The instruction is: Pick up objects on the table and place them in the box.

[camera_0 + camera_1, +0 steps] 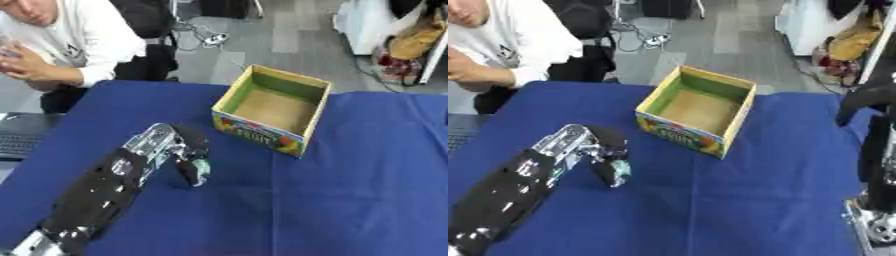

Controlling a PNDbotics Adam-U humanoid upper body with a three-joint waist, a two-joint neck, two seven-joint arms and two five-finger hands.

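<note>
Now the left hand (pixel 188 152) is hanging over the near-left part of the blue tabletop (pixel 350 200), its fingers curling downward around a small pale-green thing (pixel 202 168) that is peeking out at the fingertips. What that thing is, I cannot make out; it is sitting low, close to the cloth, and whether it is touching the cloth is not clear. The wrist is arching above it, which looks like a top-down grasp meant to lift it clear. Moving right, the box (pixel 273 107) is standing open on the far middle of the tabletop, yellow-rimmed with a green inside, nothing showing in it, well apart from the hand. Further right, the right hand (pixel 868 102) is showing only at the far-right edge of the right eye view, seemingly idling; its fingers cannot be told.
</note>
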